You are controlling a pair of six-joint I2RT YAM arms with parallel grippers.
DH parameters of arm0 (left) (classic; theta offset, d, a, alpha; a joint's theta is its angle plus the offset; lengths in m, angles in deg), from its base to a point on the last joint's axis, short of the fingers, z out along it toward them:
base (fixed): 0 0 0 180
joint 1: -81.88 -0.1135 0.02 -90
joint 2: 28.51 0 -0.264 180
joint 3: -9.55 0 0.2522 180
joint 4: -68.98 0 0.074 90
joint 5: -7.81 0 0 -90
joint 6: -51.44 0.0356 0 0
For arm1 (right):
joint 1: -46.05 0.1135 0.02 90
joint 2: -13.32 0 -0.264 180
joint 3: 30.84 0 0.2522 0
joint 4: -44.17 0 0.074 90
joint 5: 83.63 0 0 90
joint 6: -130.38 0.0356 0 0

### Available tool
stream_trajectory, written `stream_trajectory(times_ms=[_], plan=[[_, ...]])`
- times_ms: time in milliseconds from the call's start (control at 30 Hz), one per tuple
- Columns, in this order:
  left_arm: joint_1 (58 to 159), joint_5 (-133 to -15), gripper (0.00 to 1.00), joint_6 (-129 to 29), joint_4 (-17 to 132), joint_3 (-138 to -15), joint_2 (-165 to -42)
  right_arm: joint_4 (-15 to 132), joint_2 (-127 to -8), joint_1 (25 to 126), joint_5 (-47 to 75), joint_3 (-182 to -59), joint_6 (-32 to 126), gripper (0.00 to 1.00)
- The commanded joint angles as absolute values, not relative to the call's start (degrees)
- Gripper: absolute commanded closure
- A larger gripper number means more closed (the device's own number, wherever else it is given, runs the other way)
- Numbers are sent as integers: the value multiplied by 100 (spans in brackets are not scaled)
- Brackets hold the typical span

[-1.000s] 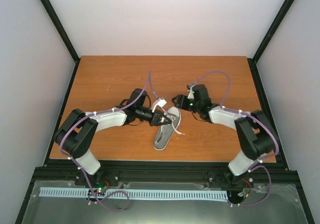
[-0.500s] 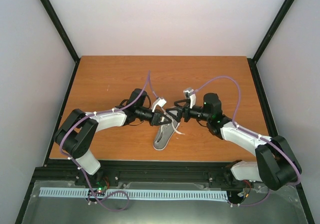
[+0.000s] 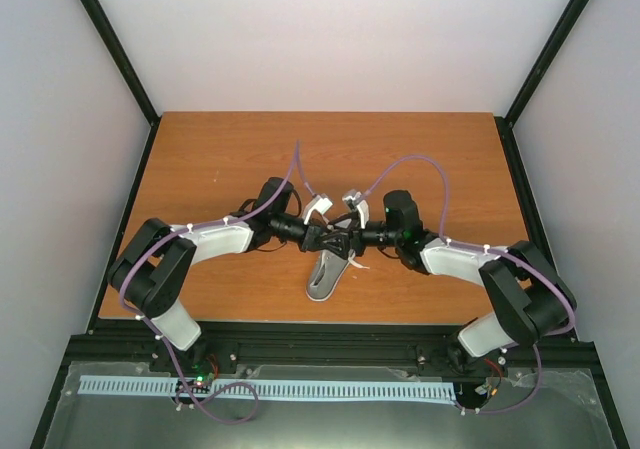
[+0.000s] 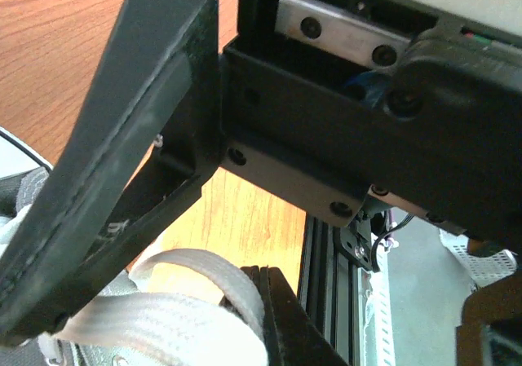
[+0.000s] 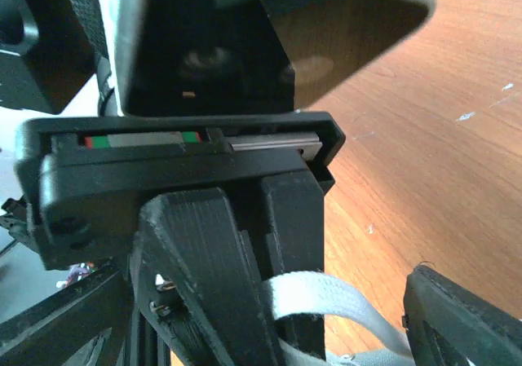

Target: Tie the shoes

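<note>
Brought right fingers [image 3: 349, 237] in from well apart; now spread wide around white lace [image 5: 326, 297] pinched in clenched left fingers [image 3: 328, 237]. Located sneaker [image 3: 325, 274] just below both, on desk [image 3: 220, 159]. Ready for second grip.

No text, label, brand, number or sign can be read anywhere in these views, on any surface.

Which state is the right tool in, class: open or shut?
Open: the right tool has its fingers wide apart, white lace between them.
</note>
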State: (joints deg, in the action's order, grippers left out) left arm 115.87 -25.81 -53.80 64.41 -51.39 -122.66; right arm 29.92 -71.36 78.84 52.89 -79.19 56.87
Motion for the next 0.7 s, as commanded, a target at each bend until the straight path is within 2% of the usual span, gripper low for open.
stream_trajectory(times_ms=[0,500,667], plan=[[11580,-2490,96,-5371,6620,-5168,-12117,2709,-7260,7991,5371,-7971,5520,10],[11580,-2506,96,-5552,6782,-5170,-12118,2108,-7540,8353,4634,-7477,5555,13],[11580,-2527,96,-5551,6767,-5160,-12092,2013,-7630,8443,4243,-7389,5512,16]])
